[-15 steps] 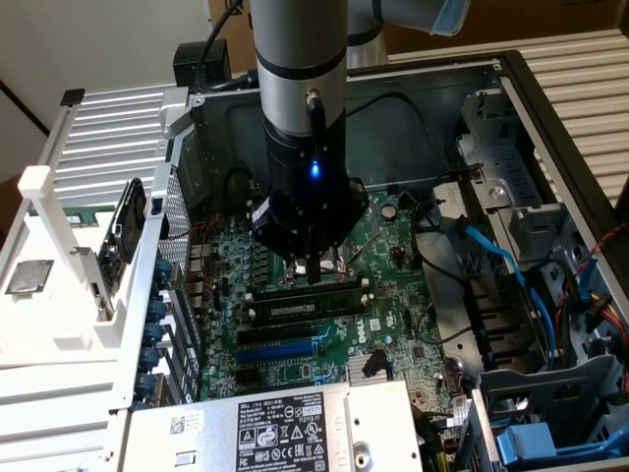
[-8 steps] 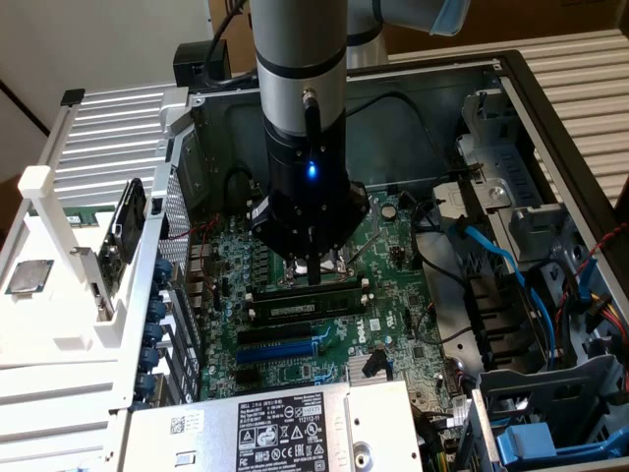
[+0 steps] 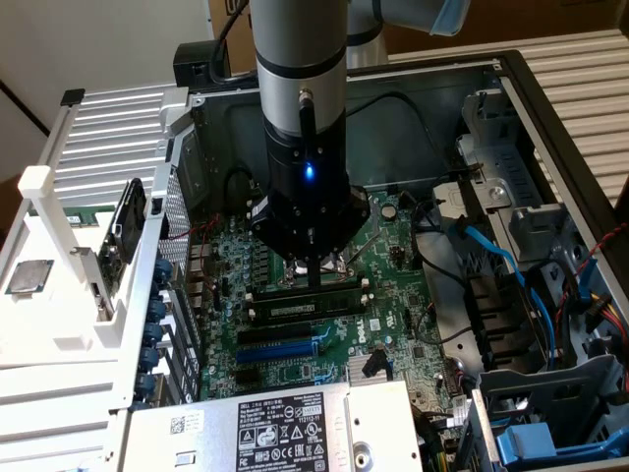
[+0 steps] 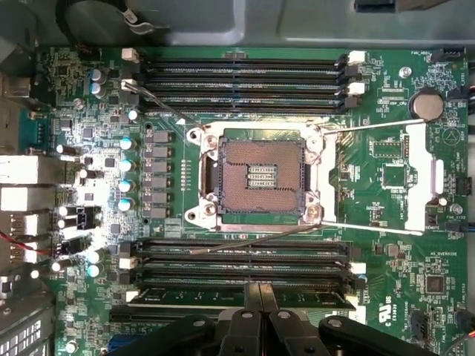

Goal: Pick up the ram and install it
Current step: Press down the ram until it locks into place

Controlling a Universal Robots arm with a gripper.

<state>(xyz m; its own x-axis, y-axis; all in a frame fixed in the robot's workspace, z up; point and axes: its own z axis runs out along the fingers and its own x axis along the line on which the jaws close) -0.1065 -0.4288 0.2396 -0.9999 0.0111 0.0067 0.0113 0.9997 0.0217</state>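
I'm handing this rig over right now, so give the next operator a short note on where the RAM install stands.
Gripper: shut, fingers pressed down on top of the ram.
Ram: lying in a long black slot on the motherboard, just below the open CPU socket.
Done: ram picked up and brought to the slot.
Left: whether it is fully seated and latched cannot be told; confirm that, then release.

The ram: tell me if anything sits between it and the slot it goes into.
Nothing visible does. The ram already lies along a black slot on the motherboard, just below the empty CPU socket. The shut gripper sits right on the ram's top edge, with nothing between them.
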